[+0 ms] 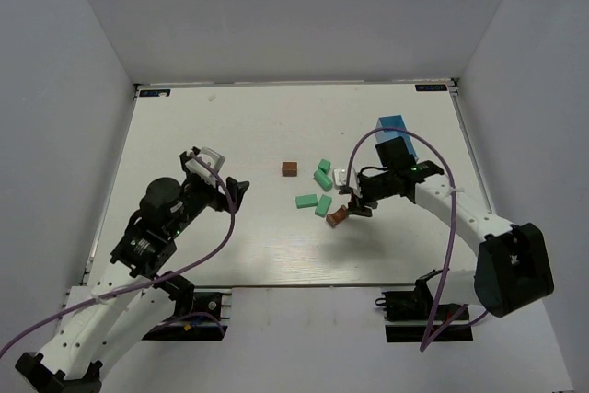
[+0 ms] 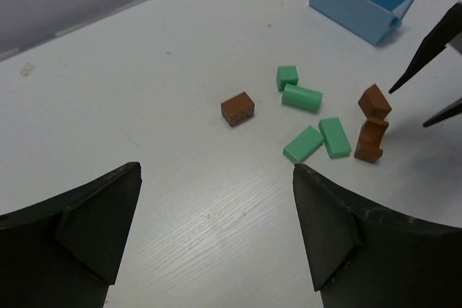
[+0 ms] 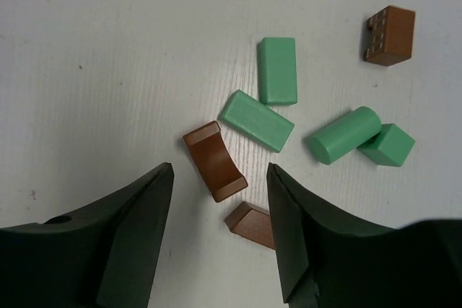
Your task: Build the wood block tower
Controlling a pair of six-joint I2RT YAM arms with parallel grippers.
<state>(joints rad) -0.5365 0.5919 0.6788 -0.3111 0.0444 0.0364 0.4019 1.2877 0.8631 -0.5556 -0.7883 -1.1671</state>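
Mint-green and reddish-brown wood blocks (image 1: 323,180) lay in a loose cluster right of centre on the white tabletop (image 1: 221,135) in the overhead view. None rested on another, so the tower had not been begun. One brown cube (image 1: 289,168) sat apart to the left of the cluster, and the blue box (image 1: 394,124) stood beyond it toward the upper right. The right pincer (image 3: 220,239) hung over the lower edge of the cluster, jaws parted and gripping nothing. In its wrist view a brown arch piece (image 3: 214,161) and a brown wedge (image 3: 251,223) just beside it showed in the gap, lying on the tabletop below. That placement suggested it was lining up on one of the brown pieces, perhaps as a base. The left pincer (image 2: 216,236) was likewise released and empty, high over the left of the tabletop with the whole cluster in its sight, likely to keep clear of the right arm until wanted. A green cylinder (image 3: 344,135) touched a green cube (image 3: 390,145). Being round, the cylinder would probably roll and suit the top of the stack better than the bottom.
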